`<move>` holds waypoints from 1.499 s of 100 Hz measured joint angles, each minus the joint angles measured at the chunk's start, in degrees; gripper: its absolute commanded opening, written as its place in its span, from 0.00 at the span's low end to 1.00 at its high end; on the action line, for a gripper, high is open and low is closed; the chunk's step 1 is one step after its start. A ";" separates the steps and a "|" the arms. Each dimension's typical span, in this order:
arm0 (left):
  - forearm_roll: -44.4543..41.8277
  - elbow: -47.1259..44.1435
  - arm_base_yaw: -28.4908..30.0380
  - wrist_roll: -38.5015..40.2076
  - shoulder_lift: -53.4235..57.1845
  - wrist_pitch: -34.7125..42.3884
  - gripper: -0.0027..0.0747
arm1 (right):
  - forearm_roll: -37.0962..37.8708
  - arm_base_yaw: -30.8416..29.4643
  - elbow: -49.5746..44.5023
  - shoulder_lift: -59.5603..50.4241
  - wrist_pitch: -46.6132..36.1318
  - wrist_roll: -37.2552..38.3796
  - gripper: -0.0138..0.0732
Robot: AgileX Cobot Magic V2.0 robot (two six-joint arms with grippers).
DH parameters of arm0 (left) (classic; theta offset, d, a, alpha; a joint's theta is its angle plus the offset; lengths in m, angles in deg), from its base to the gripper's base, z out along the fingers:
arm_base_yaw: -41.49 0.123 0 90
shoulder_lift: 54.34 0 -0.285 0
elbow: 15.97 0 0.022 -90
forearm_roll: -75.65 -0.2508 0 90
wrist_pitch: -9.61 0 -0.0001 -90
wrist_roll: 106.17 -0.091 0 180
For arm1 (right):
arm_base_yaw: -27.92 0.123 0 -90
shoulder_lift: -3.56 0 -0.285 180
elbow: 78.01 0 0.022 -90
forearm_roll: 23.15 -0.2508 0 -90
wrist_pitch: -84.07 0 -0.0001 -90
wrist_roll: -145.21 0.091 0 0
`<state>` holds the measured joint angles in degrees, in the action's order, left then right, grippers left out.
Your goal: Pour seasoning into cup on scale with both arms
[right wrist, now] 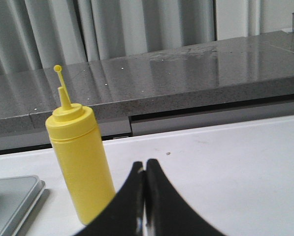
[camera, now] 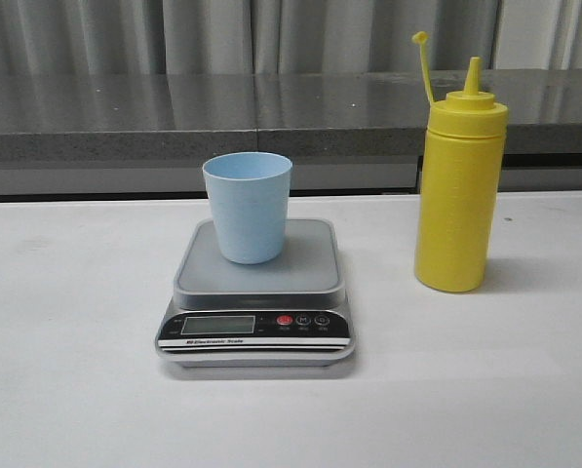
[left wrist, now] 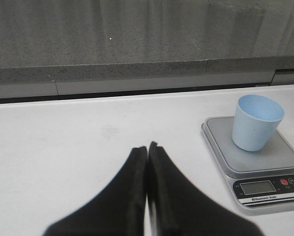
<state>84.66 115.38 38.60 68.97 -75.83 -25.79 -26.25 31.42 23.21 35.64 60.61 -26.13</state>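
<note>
You have the cup (camera: 248,206) standing upright on the scale (camera: 256,297), mid-table (camera: 66,312). The bottle (camera: 458,190) stands upright on the table to the scale's right, apart from it, cap strap sticking up. Your left gripper (left wrist: 147,147) and right gripper (right wrist: 145,164) both have their jaws pressed together, holding nothing, each above bare table.

Low in the frame, the scale (camera: 255,310) carries a white strip reading "Electronic Scale" along its black front panel (camera: 254,327). Its display (camera: 217,325) is blank; the button marks are too small to read.
</note>
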 measured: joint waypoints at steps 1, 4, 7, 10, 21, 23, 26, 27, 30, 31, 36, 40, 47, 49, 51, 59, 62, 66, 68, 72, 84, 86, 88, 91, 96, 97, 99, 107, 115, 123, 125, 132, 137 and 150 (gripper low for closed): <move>0.00 0.00 0.00 0.00 0.00 0.00 0.01 | 0.00 -0.11 0.00 -0.43 0.40 0.00 0.08; 0.00 0.00 0.00 0.00 0.00 0.00 0.01 | 0.11 -0.50 0.00 -1.29 1.22 0.00 0.08; 0.00 0.00 0.00 0.00 0.00 0.00 0.01 | 0.46 -0.98 0.00 -2.18 2.12 0.00 0.08; 0.00 0.00 0.00 0.00 0.00 0.00 0.01 | 0.92 -1.25 0.00 -3.32 3.02 0.00 0.08; 0.00 0.00 0.00 0.00 0.00 0.00 0.01 | 2.56 -1.41 0.00 -6.67 6.38 0.00 0.08; 0.00 0.00 0.00 0.00 0.00 0.00 0.01 | 2.68 -1.41 0.00 -7.31 6.97 0.00 0.08; 0.00 0.00 0.00 0.00 0.00 0.00 0.01 | 3.09 -1.41 0.00 -8.42 7.80 0.00 0.08; 0.00 0.00 0.00 0.00 0.00 0.00 0.01 | 3.09 -1.41 0.00 -8.64 8.22 0.00 0.08; 0.00 0.00 0.00 0.00 0.00 0.00 0.01 | 3.42 -1.41 0.00 -9.55 9.06 0.00 0.08; 0.00 0.00 0.00 0.00 0.00 0.00 0.01 | 3.43 -1.41 0.00 -10.01 9.28 0.00 0.08; 0.00 0.00 0.00 0.00 0.00 0.00 0.01 | 3.95 -1.41 0.00 -11.68 10.85 0.00 0.08; 0.00 0.00 0.00 0.00 0.00 0.00 0.01 | 4.05 -1.41 0.00 -13.17 11.90 0.00 0.08; 0.00 0.00 0.00 0.00 0.00 0.00 0.01 | 4.14 -1.41 0.00 -15.70 13.72 0.00 0.08; 0.00 0.00 0.00 0.00 0.00 0.00 0.01 | 4.14 -1.41 0.00 -16.20 14.19 0.00 0.08; 0.00 0.00 0.00 0.00 0.00 0.00 0.01 | 4.14 -1.41 0.00 -16.94 14.70 0.00 0.08; 0.00 0.00 0.00 0.00 0.00 0.00 0.01 | 4.25 -1.41 0.00 -19.92 16.70 0.00 0.08; 0.00 0.00 0.00 0.00 0.00 0.00 0.01 | 4.25 -1.41 0.00 -20.93 17.77 0.00 0.08; 0.00 0.00 0.00 0.00 0.00 0.00 0.01 | 4.25 -1.41 0.00 -22.50 19.10 0.00 0.08; 0.00 0.00 0.00 0.00 0.00 0.00 0.01 | 4.25 -1.41 0.00 -23.22 20.01 0.00 0.08; 0.00 0.00 0.00 0.00 0.00 0.00 0.01 | 4.25 -1.41 0.00 -24.11 21.70 0.00 0.08; 0.00 0.00 0.00 0.00 0.00 0.00 0.01 | 4.25 -1.49 0.00 -24.78 26.08 0.00 0.08; 0.00 0.00 0.00 0.00 0.00 0.00 0.01 | 4.25 -1.49 0.00 -24.82 26.73 0.00 0.08; 0.00 0.00 0.00 0.00 0.00 0.00 0.01 | 4.35 -1.49 0.00 -24.82 27.23 0.00 0.08; 0.00 0.00 0.00 0.00 0.00 0.00 0.01 | 4.35 -1.54 0.00 -24.82 27.76 0.00 0.08; 0.00 0.00 0.00 0.00 0.00 0.00 0.01 | 4.35 -1.54 0.00 -24.93 28.29 0.00 0.08; 0.00 0.00 0.00 0.00 0.00 0.00 0.01 | 4.35 -1.54 0.00 -24.92 28.51 0.00 0.08; 0.00 0.00 0.00 0.00 0.00 0.00 0.01 | 4.35 -1.54 0.00 -24.92 28.55 0.00 0.08; 0.00 0.00 0.00 0.00 0.00 0.00 0.01 | 4.35 -1.54 0.00 -24.92 28.69 0.00 0.08; 0.00 0.00 0.00 0.00 0.00 0.00 0.01 | 4.35 -1.54 0.00 -24.92 28.69 0.00 0.08; 0.00 0.00 0.00 0.00 0.00 0.00 0.01 | 4.35 -1.54 0.00 -24.92 28.69 0.00 0.08; 0.00 0.00 0.00 0.00 0.00 0.00 0.01 | 4.35 -1.54 0.00 -24.92 28.69 0.00 0.08; 0.00 0.00 0.00 0.00 0.00 0.00 0.01 | 4.35 -1.54 0.00 -24.92 28.69 0.00 0.08; 0.00 0.00 0.00 0.00 0.00 0.00 0.01 | 4.35 -1.54 0.00 -24.92 28.69 0.00 0.08; 0.00 0.00 0.00 0.00 0.00 0.00 0.01 | 4.35 -1.54 0.00 -24.92 28.69 0.00 0.08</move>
<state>84.66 115.38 38.60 68.97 -75.83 -25.79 -21.90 29.88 23.21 10.73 89.30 -26.13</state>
